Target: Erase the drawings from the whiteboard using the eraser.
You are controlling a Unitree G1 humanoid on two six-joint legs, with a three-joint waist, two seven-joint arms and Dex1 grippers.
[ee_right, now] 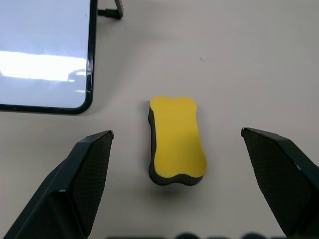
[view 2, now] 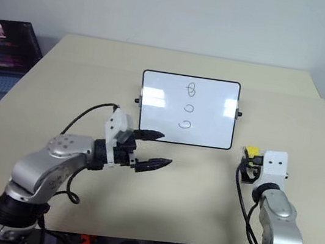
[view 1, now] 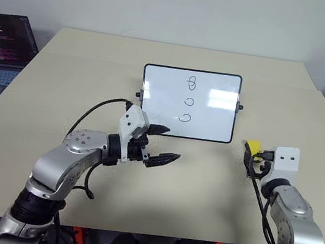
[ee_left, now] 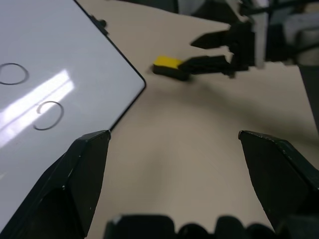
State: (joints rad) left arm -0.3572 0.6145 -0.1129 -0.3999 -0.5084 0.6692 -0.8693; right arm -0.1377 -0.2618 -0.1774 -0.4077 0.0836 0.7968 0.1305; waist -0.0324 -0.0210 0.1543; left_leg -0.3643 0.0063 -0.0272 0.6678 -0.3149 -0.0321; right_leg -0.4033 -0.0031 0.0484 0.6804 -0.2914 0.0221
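The whiteboard stands upright at the table's middle, with the drawings, three thin black loops, in a column on it. My left gripper is open in front of the board's lower left part, pointing right, with nothing between its fingers. The eraser, yellow with a dark underside, lies flat on the table right of the board's lower right corner. My right gripper is open around it, one finger on each side and both apart from it. The left wrist view looks across at the eraser and the right gripper.
An open laptop sits off the table's left side. The tan table has bare room in front of the board and between my two arms. Black knobs stick out at the board's side edges.
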